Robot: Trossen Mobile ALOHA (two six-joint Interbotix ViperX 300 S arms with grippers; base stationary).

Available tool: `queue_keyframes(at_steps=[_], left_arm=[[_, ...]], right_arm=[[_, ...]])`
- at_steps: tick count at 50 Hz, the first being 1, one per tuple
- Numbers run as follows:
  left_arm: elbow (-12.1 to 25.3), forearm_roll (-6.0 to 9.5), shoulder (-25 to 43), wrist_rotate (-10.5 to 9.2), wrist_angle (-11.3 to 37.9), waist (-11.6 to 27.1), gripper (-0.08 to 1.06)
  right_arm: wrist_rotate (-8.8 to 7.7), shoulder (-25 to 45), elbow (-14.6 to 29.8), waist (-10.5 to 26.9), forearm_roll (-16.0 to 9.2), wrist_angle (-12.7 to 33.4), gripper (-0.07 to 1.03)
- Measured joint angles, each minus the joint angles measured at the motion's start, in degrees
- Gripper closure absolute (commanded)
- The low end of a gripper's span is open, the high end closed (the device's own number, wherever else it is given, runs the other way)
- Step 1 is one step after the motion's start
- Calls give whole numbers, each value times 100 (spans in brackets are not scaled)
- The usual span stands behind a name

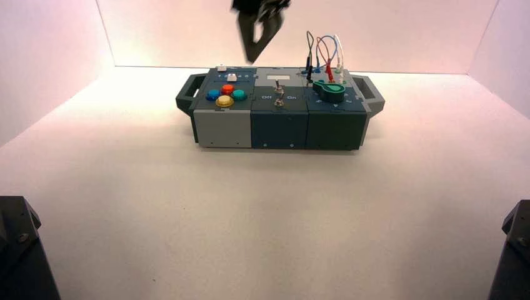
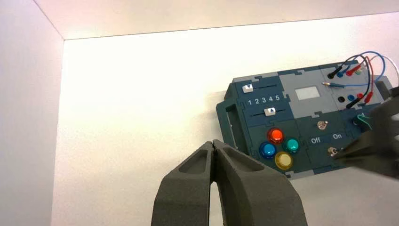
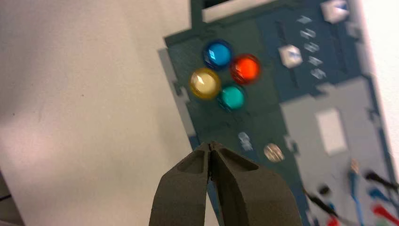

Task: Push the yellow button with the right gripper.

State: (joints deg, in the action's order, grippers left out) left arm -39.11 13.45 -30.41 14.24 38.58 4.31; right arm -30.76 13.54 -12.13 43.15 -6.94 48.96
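Note:
The yellow button (image 1: 224, 100) is the front one of four domed buttons in a diamond on the left part of the box (image 1: 219, 128). It also shows in the left wrist view (image 2: 283, 160) and in the right wrist view (image 3: 204, 83). My right gripper (image 1: 252, 58) hangs in the air above the box, shut and empty. In its own view its tips (image 3: 210, 145) lie off to the side of the button cluster, apart from it. The left wrist view shows it over the toggle switch area (image 2: 346, 150). My left gripper (image 2: 214, 142) is shut and empty, away to the left of the box.
Red (image 1: 227, 89), blue (image 1: 213, 95) and teal (image 1: 239, 95) buttons surround the yellow one. A toggle switch (image 1: 279, 95) stands mid-box, a teal knob (image 1: 330, 91) and looped wires (image 1: 325, 53) at the right, two sliders (image 2: 269, 111) behind the buttons. Handles (image 1: 185, 94) jut from both ends.

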Motion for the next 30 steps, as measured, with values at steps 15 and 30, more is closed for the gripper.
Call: queue_keyframes(at_steps=[15,30], left_arm=[[-26,0,0,0,-62,0,100],[-26,0,0,0,-70,0,100]], right_arm=[[-26,475,264,185,-9,-193,98],[-26,782,352,185,-9,-475,99]])
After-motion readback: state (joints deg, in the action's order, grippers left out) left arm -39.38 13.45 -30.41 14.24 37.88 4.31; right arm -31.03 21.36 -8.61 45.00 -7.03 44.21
